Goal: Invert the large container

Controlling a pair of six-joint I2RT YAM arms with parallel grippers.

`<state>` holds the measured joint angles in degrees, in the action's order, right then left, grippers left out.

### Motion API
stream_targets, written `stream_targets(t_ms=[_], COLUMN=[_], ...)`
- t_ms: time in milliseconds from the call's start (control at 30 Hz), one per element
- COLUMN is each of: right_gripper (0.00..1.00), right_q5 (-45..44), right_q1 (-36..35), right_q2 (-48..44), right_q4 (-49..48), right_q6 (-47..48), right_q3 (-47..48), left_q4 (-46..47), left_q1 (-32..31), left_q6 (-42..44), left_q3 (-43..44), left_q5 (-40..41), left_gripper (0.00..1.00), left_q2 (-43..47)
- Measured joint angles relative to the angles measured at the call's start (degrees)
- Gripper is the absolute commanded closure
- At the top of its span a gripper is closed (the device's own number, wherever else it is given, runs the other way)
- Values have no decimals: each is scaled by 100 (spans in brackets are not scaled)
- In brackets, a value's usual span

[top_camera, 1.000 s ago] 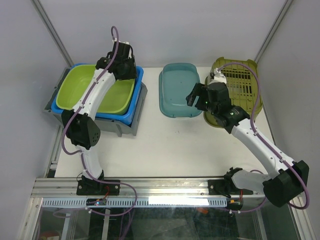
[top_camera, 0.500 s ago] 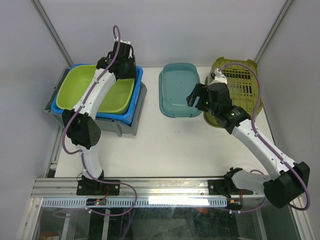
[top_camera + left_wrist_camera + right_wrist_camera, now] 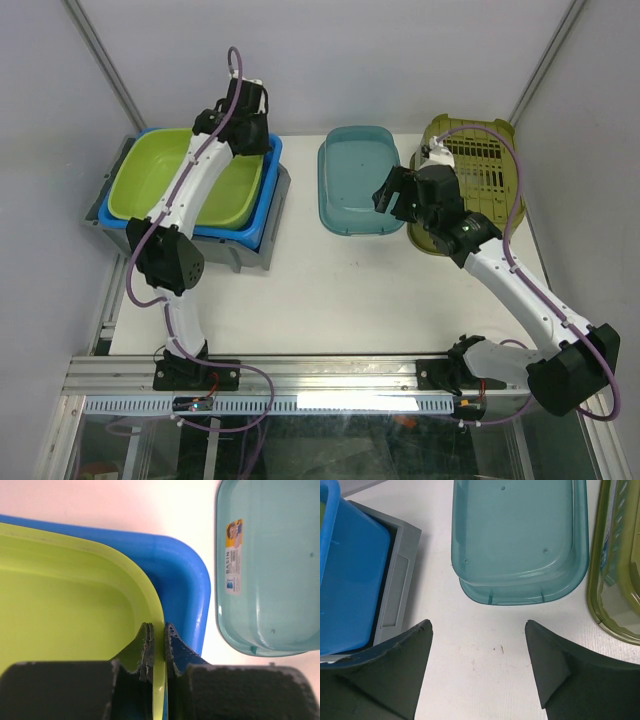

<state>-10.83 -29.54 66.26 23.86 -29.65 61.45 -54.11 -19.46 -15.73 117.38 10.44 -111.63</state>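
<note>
The lime-green basin (image 3: pixel 150 182), seemingly the large container, sits upright left of the teal basin (image 3: pixel 352 180), nested in a blue basin (image 3: pixel 184 580); the left gripper (image 3: pixel 157 644) pinches its rim. The right gripper (image 3: pixel 477 625) hangs wide, empty, near the teal basin; lifting and flipping remain.

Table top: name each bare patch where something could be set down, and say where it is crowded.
The widest bare patch of table lies in front of the teal basin, between the grey crate and the near rail. A narrow strip separates crate and basin. The back row is crowded: stacked tubs, basin, olive basket.
</note>
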Motion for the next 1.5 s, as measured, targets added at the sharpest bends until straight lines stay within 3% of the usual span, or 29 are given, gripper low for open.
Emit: stream_targets(t_ms=[267,567,833,1167,1367,1500], right_gripper=[22,22,22,21,14,14], right_q5=[-9,-7,-9,-389,-1392,-2306], right_q1=[0,0,0,0,2,4], right_q2=[0,-105,-610,-1117,-1749,-2199], right_q4=[2,-46,-173,-31,138,164], right_q6=[-2,-96,-192,-79,278,616], right_q3=[4,-44,-404,-334,227,531], left_q4=[-516,-374,590,1161,1816,3008], left_q1=[4,-125,-160,-155,-155,-160], left_q6=[9,28,31,-542,-1456,-2380], left_q3=[1182,1917,1941,1974,1832,844], left_q5=[-68,-551,-966,-2059,-3180,-4092], left_gripper=[100,100,100,100,100,100], left_q2=[168,1375,2465,2922,3390,3888])
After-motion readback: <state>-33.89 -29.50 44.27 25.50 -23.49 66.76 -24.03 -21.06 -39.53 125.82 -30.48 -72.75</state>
